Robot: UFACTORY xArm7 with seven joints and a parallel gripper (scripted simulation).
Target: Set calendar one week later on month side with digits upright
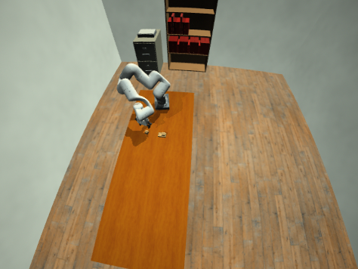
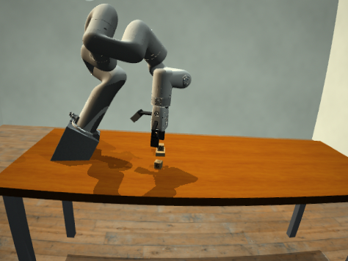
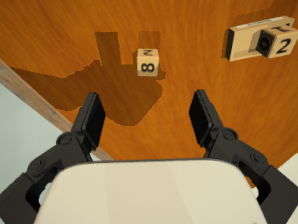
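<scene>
A loose wooden cube lies on the table top outside the tray; its top face shows an 8, and a side face carries another mark. It also shows in the exterior view and the top view. The wooden tray lies at the upper right of the wrist view, with one cube in it showing a 2 and a 0. The tray also shows in the exterior view and the top view. My gripper hangs open and empty above the table, a little short of the loose cube.
The table's long edge runs close by on the left of the wrist view. The arm's base stands on the table's far end. A filing cabinet and a bookshelf stand against the back wall.
</scene>
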